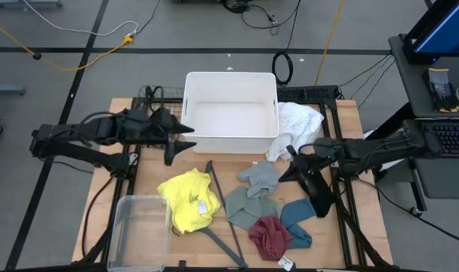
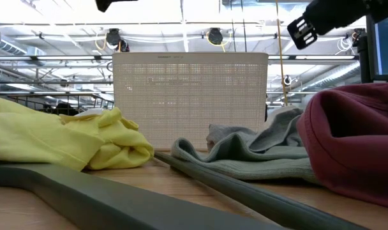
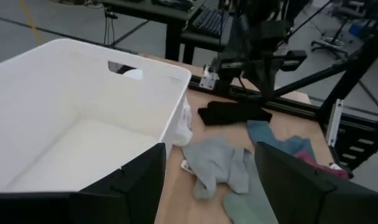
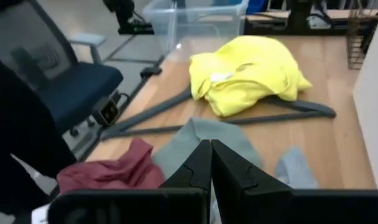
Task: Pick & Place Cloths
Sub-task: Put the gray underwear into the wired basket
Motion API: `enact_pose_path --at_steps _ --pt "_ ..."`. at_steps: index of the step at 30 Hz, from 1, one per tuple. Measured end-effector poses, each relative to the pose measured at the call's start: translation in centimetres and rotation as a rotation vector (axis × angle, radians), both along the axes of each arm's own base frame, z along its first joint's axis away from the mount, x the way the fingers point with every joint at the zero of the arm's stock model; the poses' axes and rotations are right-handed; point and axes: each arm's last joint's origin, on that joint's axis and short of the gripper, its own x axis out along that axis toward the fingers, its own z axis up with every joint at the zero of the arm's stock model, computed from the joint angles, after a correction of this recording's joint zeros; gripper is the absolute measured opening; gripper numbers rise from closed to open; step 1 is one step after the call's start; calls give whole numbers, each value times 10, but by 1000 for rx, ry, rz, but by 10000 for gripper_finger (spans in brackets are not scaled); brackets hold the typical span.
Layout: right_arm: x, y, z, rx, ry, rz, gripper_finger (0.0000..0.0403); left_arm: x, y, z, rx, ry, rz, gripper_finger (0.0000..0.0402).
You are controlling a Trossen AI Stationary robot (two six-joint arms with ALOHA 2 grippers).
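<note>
Cloths lie on the table near of a white bin (image 1: 229,109): yellow (image 1: 188,200), grey (image 1: 261,177), sage green (image 1: 248,208), maroon (image 1: 269,236), teal (image 1: 297,219). A white cloth (image 1: 299,123) lies against the bin's right wall. One black cloth (image 1: 318,193) lies under the right arm, and a second shows in part in the wire basket left of the bin. My left gripper (image 1: 183,140) is open, level, at the bin's near left corner. It holds nothing (image 3: 207,186). My right gripper (image 1: 288,162) hovers shut over the grey cloth, with nothing between its fingers (image 4: 211,165).
A thin dark grey hanger (image 1: 223,215) lies slanting between the yellow and sage green cloths. A clear plastic box (image 1: 139,230) sits at the near left corner. The bin's inside (image 3: 71,137) has bare floor. A desk with a keyboard (image 1: 448,140) stands right of the table.
</note>
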Motion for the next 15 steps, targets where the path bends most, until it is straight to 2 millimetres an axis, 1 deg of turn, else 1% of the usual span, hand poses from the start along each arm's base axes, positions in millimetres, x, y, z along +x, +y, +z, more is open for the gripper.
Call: enact_pose_path --at_steps 6,11,15 --pt "6 9 -13 -66 79 -12 2 -27 -6 -14 -6 -33 -26 251" --pt "11 15 -21 -132 133 -14 18 -48 -8 -20 -6 -72 -44 251" --pt "18 19 -14 -221 193 -18 37 -62 -8 -23 -9 -98 -44 251"
